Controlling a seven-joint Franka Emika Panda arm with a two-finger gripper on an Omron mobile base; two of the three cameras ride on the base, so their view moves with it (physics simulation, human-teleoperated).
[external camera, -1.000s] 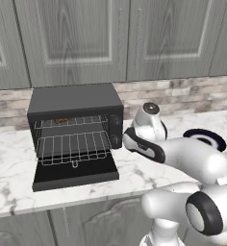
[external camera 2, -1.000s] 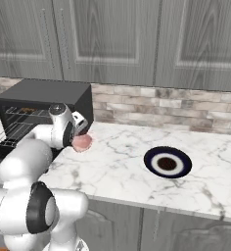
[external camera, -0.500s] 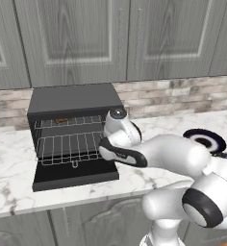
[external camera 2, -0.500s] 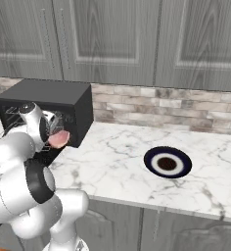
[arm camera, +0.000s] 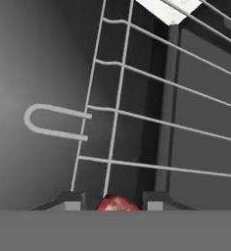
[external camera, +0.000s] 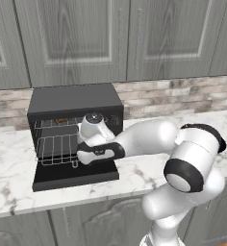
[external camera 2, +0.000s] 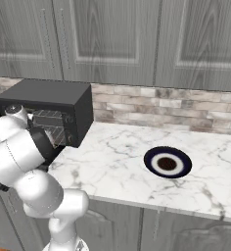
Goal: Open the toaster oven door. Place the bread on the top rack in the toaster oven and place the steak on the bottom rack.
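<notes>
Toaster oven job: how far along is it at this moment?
Done: the toaster oven door lies open, and something brown sits on the top rack, likely the bread. In hand: the claw holds the steak over the bottom rack, near its front loop. Left: setting the steak down and letting go.

Glossy white rounded arm (external camera: 149,137) — black joint bands — dark wrist collar.

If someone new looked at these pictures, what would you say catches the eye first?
The black toaster oven stands on the marble counter with its door folded down. The white arm reaches in, its end effector holding a red steak over the bottom rack.
</notes>
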